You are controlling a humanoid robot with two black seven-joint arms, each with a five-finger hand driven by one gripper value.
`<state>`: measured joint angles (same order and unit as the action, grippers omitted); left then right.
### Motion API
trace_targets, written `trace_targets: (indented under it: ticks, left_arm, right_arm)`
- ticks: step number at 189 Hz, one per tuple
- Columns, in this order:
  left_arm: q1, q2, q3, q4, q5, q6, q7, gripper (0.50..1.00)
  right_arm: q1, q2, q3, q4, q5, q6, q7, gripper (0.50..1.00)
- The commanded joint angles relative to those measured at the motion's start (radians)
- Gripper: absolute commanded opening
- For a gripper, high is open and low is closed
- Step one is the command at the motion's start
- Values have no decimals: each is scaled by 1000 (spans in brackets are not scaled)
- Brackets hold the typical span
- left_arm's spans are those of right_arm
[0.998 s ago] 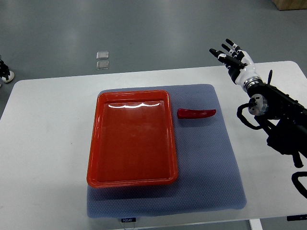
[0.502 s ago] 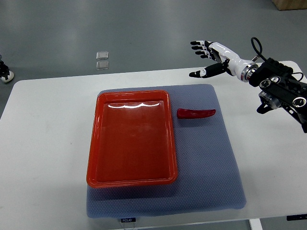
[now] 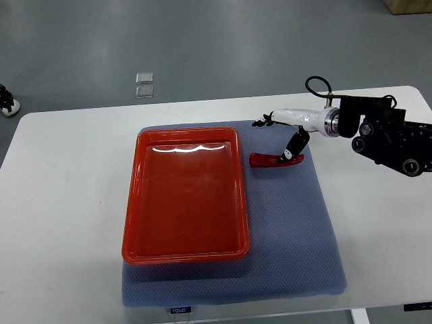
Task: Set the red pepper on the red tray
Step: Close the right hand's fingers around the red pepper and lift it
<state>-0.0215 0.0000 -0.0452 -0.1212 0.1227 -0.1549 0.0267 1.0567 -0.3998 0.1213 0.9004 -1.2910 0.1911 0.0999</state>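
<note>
Pepper: red pepper [image 3: 275, 160] on the mat, just right of the red tray [image 3: 138, 202], long axis left-right.
Hand: right hand [image 3: 287, 137] above it, fingers spread, grasping nothing; thumb tip over the pepper's right half.

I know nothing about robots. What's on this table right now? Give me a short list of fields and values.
Surface: white table with a blue-grey mat
Container: glossy red plastic tray, nothing in it
Item: long red pepper, on the mat right of the tray
Right hand: fingers spread, reaching over the pepper, one fingertip over its right half
Left hand: only partly in view, at the left edge
</note>
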Motion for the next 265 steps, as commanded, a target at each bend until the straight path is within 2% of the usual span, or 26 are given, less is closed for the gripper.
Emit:
trace_targets:
  ticks: [1,44,79,145,200,210,223,265]
  left_arm:
    - [0,0,-1,0,0,0,1,1000]
    - [0,0,-1,0,0,0,-1,1000]
    - [0,0,-1,0,0,0,-1,1000]
    - [0,0,-1,0,0,0,-1,1000]
    - [0,0,1,0,0,0,1,1000]
    - [0,0,-1,0,0,0,-1,1000]
    - [0,0,1,0,0,0,-1,1000]
    - [0,0,-1,0,0,0,1,1000]
  right_arm:
    - [-7,7,-37,0,-19,-16,-42,913]
    - [-14,18,-40,0,-17,-30,-85,909]
    - [-11,22,-38,5,-13,-32,-85,897]
    - [-23,38,-40,23,-14,-29,-83,754]
    - [-23,41,-40,25,-16,-25,-83,584]
    - [-21,41,-40,25,-16,-25,-83,578]
    - [-20,39,-40,25,-16,-25,-83,543]
    - [-14,38,-40,23,-16,-29,-82,541]
